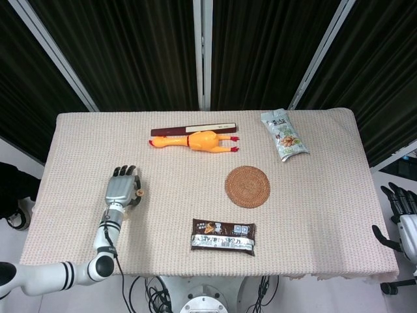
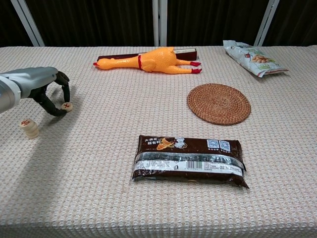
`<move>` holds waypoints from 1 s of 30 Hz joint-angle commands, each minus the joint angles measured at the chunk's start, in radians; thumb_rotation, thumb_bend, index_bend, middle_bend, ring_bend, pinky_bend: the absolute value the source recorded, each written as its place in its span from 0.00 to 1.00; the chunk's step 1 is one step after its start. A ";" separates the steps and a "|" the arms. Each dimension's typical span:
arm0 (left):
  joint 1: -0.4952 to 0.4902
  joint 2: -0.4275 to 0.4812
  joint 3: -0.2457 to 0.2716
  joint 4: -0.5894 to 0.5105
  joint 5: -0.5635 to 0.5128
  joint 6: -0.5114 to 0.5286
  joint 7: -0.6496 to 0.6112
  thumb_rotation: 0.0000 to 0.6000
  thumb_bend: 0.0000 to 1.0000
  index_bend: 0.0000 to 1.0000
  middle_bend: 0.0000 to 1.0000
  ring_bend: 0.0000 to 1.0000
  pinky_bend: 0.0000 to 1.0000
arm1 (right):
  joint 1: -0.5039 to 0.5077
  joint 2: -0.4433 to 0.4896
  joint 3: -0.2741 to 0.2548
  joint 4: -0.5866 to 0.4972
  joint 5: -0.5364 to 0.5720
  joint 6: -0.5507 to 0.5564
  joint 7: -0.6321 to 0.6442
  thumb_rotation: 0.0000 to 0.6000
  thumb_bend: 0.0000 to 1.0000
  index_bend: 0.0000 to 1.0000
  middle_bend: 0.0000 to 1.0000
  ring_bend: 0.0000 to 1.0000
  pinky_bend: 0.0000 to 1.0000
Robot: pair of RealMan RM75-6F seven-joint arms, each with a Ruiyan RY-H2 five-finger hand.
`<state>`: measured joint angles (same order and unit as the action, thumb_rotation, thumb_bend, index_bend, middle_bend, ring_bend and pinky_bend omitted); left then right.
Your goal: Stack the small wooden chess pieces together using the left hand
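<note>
the silver left hand [image 2: 34, 84] with dark curled fingers [image 2: 63, 85] arches over the woven beige tablecloth [image 2: 99, 193] at the left side, its fingertips set on either side of one small round wooden chess piece with a red mark [image 2: 67, 106]; whether it is actually pinched or only touched i cannot tell. just nearer and further left stands one short stack of pale wooden discs [image 2: 29, 128], apart from the hand. further right lie one glossy dark brown snack packet [image 2: 189, 159] near the front, one round woven rattan coaster [image 2: 218, 103], one smooth orange rubber chicken [image 2: 151, 60] in front of one long dark flat box [image 1: 193, 130] at the far side, and one pale crinkled snack bag [image 2: 249, 57] far right. the dark right hand [image 1: 400, 207] hangs off the table's right edge, fingers apart, holding nothing.
</note>
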<state>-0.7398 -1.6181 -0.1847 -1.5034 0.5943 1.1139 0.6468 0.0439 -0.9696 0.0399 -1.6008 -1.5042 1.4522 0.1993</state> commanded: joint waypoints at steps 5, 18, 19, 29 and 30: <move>0.003 0.007 -0.007 -0.018 0.009 0.007 -0.006 1.00 0.29 0.51 0.08 0.00 0.00 | -0.001 0.001 0.000 0.001 0.000 0.002 0.002 1.00 0.27 0.00 0.00 0.00 0.00; 0.078 0.203 -0.006 -0.359 0.047 0.123 -0.029 1.00 0.28 0.51 0.09 0.00 0.00 | 0.001 -0.001 -0.006 -0.001 -0.010 -0.001 -0.006 1.00 0.27 0.00 0.00 0.00 0.00; 0.087 0.220 0.004 -0.386 0.050 0.136 -0.024 1.00 0.28 0.51 0.09 0.00 0.00 | -0.001 -0.002 -0.007 -0.003 -0.014 0.003 -0.009 1.00 0.27 0.00 0.00 0.00 0.00; 0.168 0.269 0.095 -0.491 0.133 0.213 -0.049 1.00 0.28 0.52 0.09 0.00 0.00 | -0.012 -0.003 -0.014 -0.009 -0.038 0.033 -0.015 1.00 0.27 0.00 0.00 0.00 0.00; 0.176 0.268 0.103 -0.491 0.144 0.217 -0.054 1.00 0.29 0.52 0.09 0.00 0.00 | -0.012 -0.003 -0.014 -0.008 -0.039 0.035 -0.015 1.00 0.27 0.00 0.00 0.00 0.00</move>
<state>-0.5771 -1.3505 -0.0940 -1.9874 0.7232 1.3203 0.6022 0.0318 -0.9726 0.0262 -1.6091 -1.5428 1.4869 0.1842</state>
